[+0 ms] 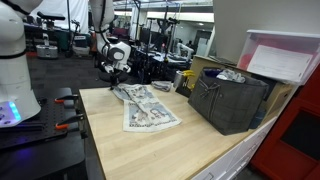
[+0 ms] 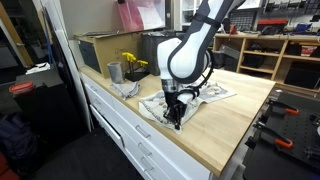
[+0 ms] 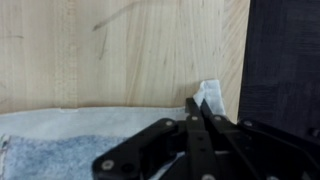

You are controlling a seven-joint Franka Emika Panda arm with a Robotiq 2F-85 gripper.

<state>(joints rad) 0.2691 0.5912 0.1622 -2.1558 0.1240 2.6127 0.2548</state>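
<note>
A white cloth with a dark printed pattern (image 1: 148,108) lies spread on the wooden table (image 1: 150,150), and it shows in both exterior views (image 2: 205,97). My gripper (image 1: 113,74) (image 2: 177,113) is down at one corner of the cloth, near the table's edge. In the wrist view the gripper (image 3: 200,106) has its fingers closed together, with the cloth's white corner (image 3: 211,92) pinched between the tips. The rest of the cloth (image 3: 60,145) lies flat below the fingers.
A dark basket (image 1: 228,102) with things inside stands at one end of the table, beside a clear plastic bin (image 1: 285,55). A metal cup (image 2: 114,72), a yellow object (image 2: 133,62) and a small crumpled cloth (image 2: 128,88) sit near it. Drawers (image 2: 120,125) front the table.
</note>
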